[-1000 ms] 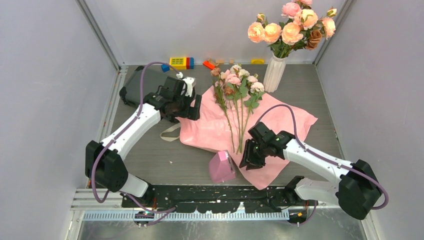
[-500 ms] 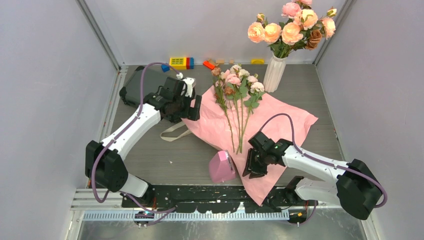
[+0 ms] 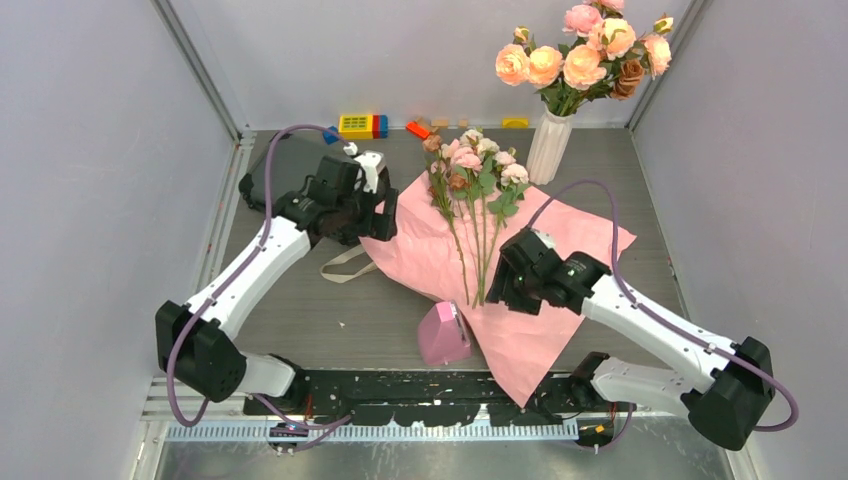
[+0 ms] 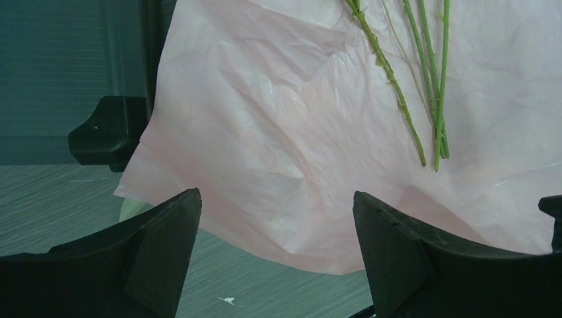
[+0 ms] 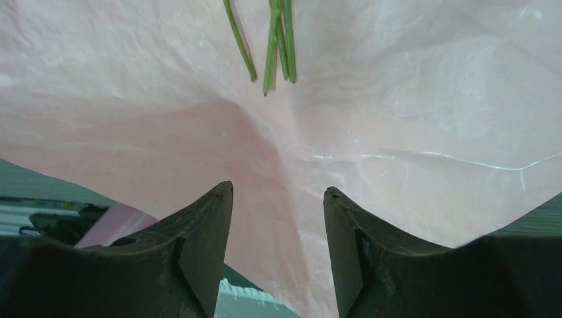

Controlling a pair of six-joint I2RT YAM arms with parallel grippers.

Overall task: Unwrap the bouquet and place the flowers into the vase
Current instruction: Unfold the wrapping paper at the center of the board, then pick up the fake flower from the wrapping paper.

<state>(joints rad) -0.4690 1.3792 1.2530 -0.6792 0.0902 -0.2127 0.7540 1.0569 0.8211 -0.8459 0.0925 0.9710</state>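
The flowers (image 3: 470, 200) lie on the opened pink paper (image 3: 565, 240) in the middle of the table (image 3: 300, 305), heads toward the vase (image 3: 548, 148) at the far edge, with my left gripper (image 3: 386, 218) gaping wide at the paper's left edge and my right gripper (image 3: 500, 291) parted, empty, by the stem ends.

I stood in a lab's robot test cell: bare grey walls (image 3: 90, 150), aluminium frame posts (image 3: 195, 70), a grey worktop (image 3: 380, 322) with toy blocks (image 3: 362, 125).
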